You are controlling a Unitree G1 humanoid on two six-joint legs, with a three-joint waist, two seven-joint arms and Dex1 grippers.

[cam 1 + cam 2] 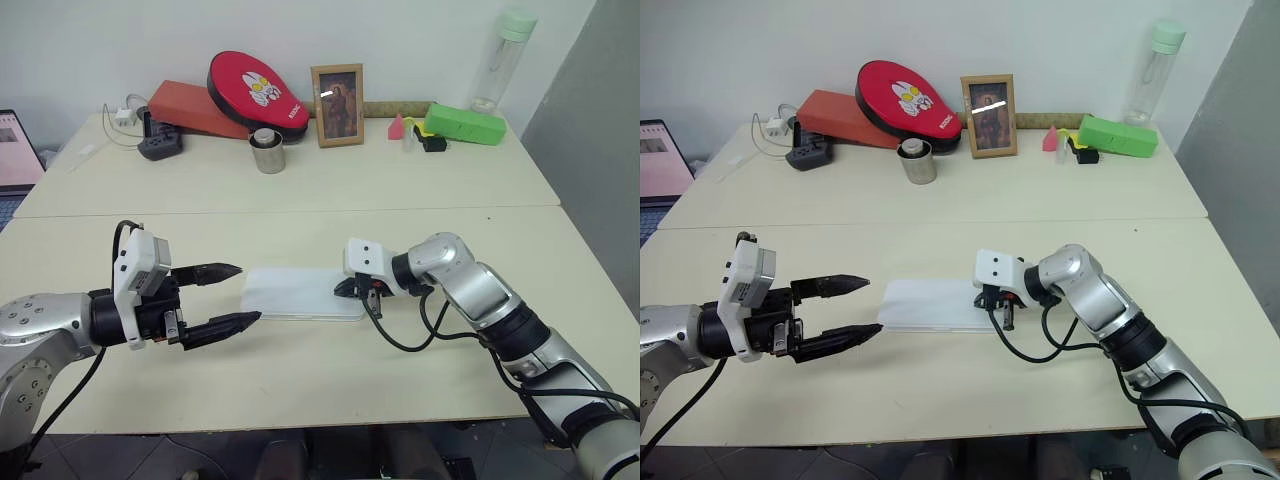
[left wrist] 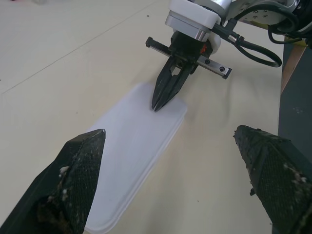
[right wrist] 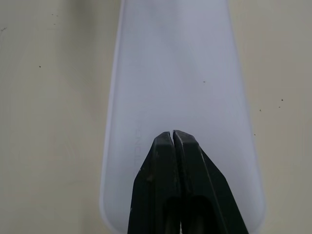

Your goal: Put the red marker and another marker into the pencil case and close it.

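Jaws of my left gripper [image 1: 235, 294] stand wide apart, empty, just beside the near end of the pencil case [image 1: 295, 294]. It lies flat, lid down, mid-table. My right gripper [image 2: 161, 97], clenched on nothing, presses its tip onto the lid's far end, so closing looks nearly finished.

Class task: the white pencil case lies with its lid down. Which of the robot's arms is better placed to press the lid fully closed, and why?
Right. Its end effector, shut, already has its tips on the pencil case lid near one end. The left end effector is open, beside the other end.
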